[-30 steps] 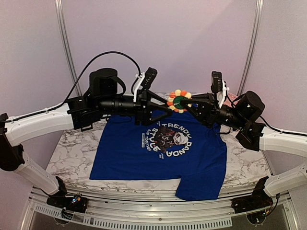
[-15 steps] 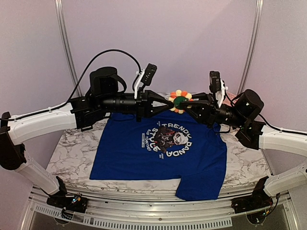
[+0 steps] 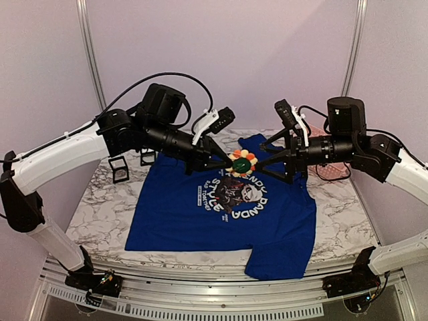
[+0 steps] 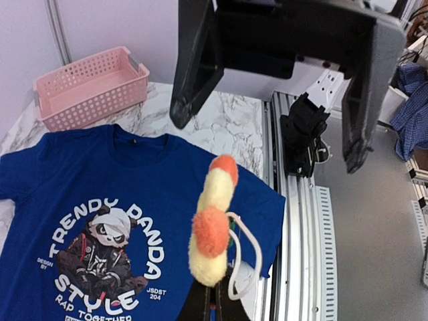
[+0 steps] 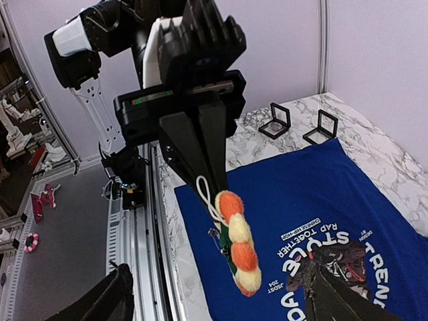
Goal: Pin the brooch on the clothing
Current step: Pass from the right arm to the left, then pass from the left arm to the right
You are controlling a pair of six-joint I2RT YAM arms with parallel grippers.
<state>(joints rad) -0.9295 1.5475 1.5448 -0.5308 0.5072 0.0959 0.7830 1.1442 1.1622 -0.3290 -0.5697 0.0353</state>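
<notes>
The brooch [image 3: 241, 162], a fluffy flower of orange and yellow petals with a dark green centre, hangs in the air above the top of the panda print. My left gripper [image 3: 231, 162] is shut on it from the left. In the left wrist view the brooch [image 4: 212, 226] stands edge-on above my fingertips [image 4: 200, 304], with a white loop on its back. The clothing [image 3: 221, 214], a royal blue T-shirt, lies flat on the marble table [image 3: 100, 207]. My right gripper [image 3: 275, 162] stands open just right of the brooch, not touching it; from that wrist the brooch [image 5: 239, 244] hangs from the left gripper's black fingers [image 5: 200, 144].
Two small black square boxes [image 3: 119, 168] [image 3: 148, 158] stand on the table left of the shirt. A pink basket [image 3: 329, 171] sits at the back right, partly behind my right arm. The metal rail [image 3: 221, 304] runs along the near edge.
The left gripper shut on the brooch and the right gripper opened and let it go. Both arms swung lower and nearer, bringing the brooch down over the shirt's print.
</notes>
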